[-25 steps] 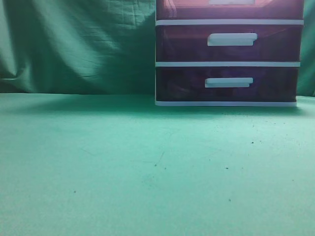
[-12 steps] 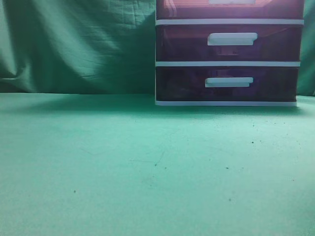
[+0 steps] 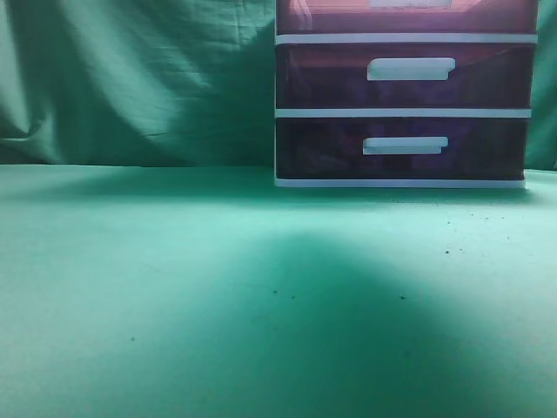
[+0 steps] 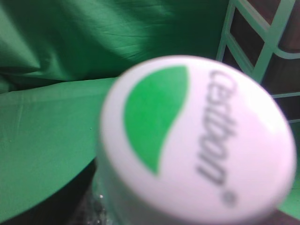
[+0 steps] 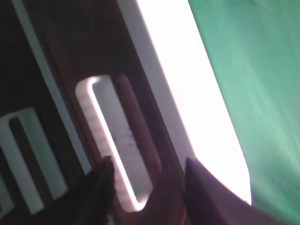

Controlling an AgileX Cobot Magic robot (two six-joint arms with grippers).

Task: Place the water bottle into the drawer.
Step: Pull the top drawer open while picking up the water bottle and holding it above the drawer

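Observation:
The water bottle's white cap [image 4: 197,140], with a green leaf and dark lettering, fills the left wrist view; the clear bottle neck shows below it. My left gripper holds the bottle, its jaws hidden under the cap. The drawer [image 3: 322,17] is the top dark purple-brown one of the white-framed unit, cut by the exterior view's upper edge and closed. In the right wrist view my right gripper [image 5: 147,187] is open, its two dark fingers straddling the end of the drawer's white bar handle [image 5: 115,136]. Neither gripper shows in the exterior view.
Two like drawers [image 3: 400,78] sit below the top one in the unit. The unit's white top panel [image 5: 187,84] lies beside the right gripper. Green cloth [image 3: 130,287] covers the table and hangs behind it. The unit's side [image 4: 262,42] is at the left wrist view's right.
A broad dark shadow has spread over the front middle of the table in the exterior view. The drawer unit has not moved.

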